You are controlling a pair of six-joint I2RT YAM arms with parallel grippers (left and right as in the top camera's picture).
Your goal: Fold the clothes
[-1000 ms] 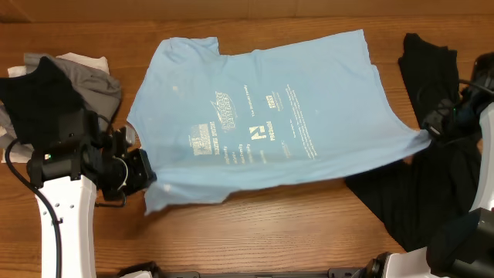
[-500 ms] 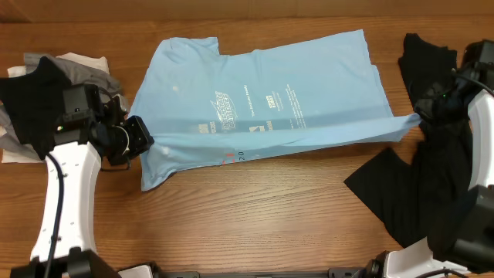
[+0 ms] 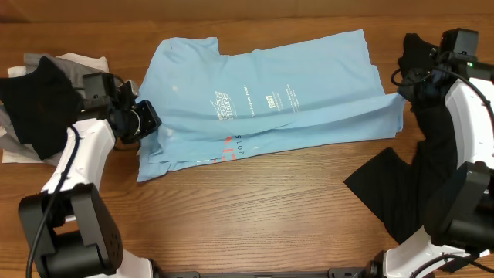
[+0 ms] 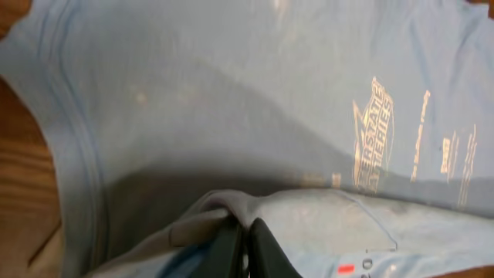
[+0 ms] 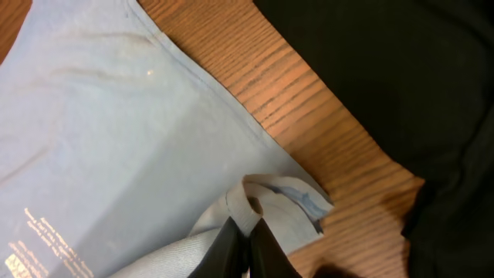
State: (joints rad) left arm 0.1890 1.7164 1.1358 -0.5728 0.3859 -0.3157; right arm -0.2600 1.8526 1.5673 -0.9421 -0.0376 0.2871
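- A light-blue T-shirt (image 3: 270,81) is lying across the middle of the wooden tabletop (image 3: 255,216), stretching toward the far edge with its small white print (image 3: 255,100) facing up.
- The shirt's near portion is doubling back over the rest in a long fold running left to right. A sliver of coral lettering (image 3: 229,149) is peeking out near the fold's left end.
- The left claw (image 3: 150,121) is sitting at the shirt's left end. Its fingers (image 4: 266,251) are starting to open around a raised ridge of the blue fabric.
- The right claw (image 3: 400,89) is working the shirt's right end. Its fingers (image 5: 225,249) are closing tight on a bunched corner of the blue fabric, beside bare wood.
- A black garment (image 3: 432,177) is sprawling along the right edge of the tabletop, just beside the shirt's right end and partly under the right arm.
- A heap of black, grey and white garments (image 3: 38,108) is resting at the left edge of the tabletop, just behind the left arm.
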